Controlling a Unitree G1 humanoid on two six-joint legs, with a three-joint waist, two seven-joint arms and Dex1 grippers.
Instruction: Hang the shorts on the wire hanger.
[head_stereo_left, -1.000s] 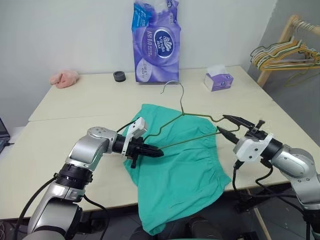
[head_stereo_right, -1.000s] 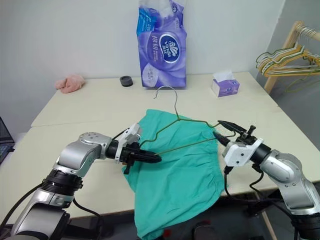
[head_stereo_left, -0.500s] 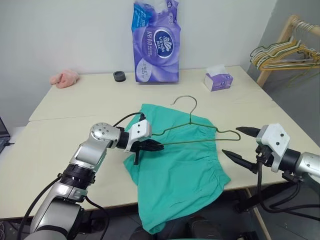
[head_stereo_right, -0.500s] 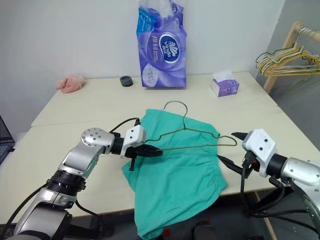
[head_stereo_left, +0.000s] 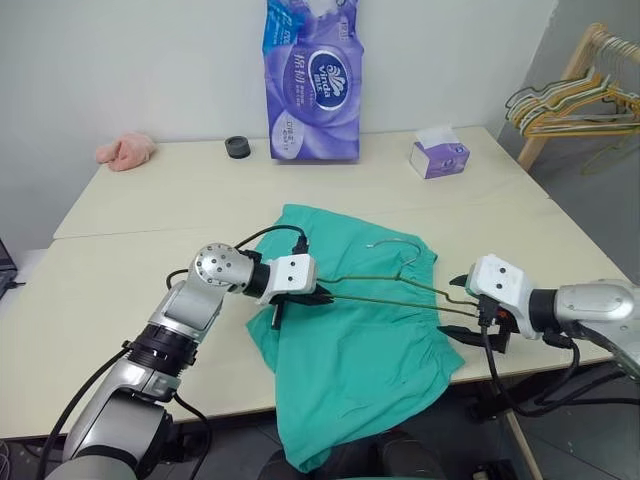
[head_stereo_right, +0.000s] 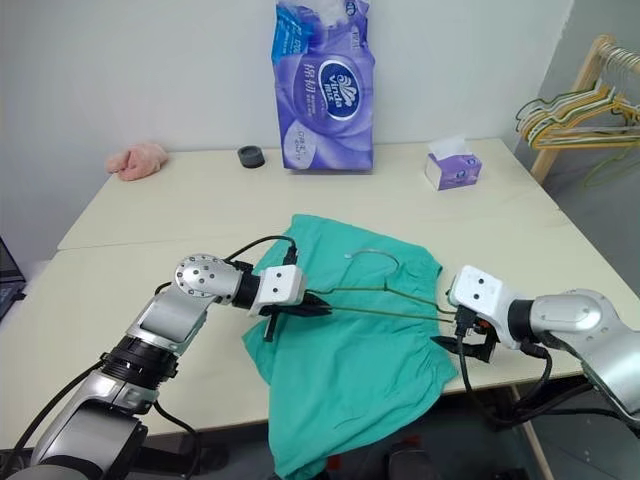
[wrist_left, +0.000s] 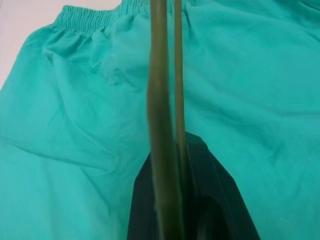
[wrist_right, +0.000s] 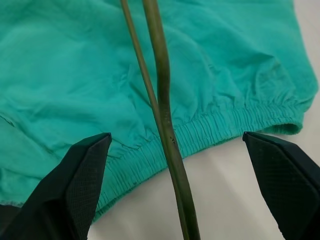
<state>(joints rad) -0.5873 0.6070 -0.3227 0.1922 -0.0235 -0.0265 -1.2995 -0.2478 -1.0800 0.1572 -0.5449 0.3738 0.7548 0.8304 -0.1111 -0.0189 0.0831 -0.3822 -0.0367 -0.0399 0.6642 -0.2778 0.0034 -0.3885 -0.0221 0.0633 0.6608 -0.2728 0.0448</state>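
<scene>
The teal-green shorts (head_stereo_left: 360, 370) lie on the table with their lower part hanging over the front edge. Just above them, tipped almost flat, is the wire hanger (head_stereo_left: 400, 303), its hook (head_stereo_left: 400, 243) pointing away from me. My left gripper (head_stereo_left: 318, 296) is shut on the hanger's left end; the left wrist view shows the wire (wrist_left: 159, 125) running out from the dark fingers (wrist_left: 210, 190) over the fabric. My right gripper (head_stereo_left: 458, 308) is wide open at the hanger's right end. In the right wrist view the wire (wrist_right: 162, 105) passes between its spread fingertips, above the elastic waistband (wrist_right: 220, 130).
A purple tissue pack (head_stereo_left: 312, 80), a small tissue box (head_stereo_left: 438, 158), a black roll (head_stereo_left: 238, 148) and a pink cloth (head_stereo_left: 126, 150) sit at the back of the table (head_stereo_left: 120, 270). A wooden rack with several hangers (head_stereo_left: 570, 100) stands to the right.
The hanger has tipped from upright to nearly flat over the shorts as my left wrist rolled. My right gripper let go of the hanger's right end, opened wide, sank and now straddles that end.
</scene>
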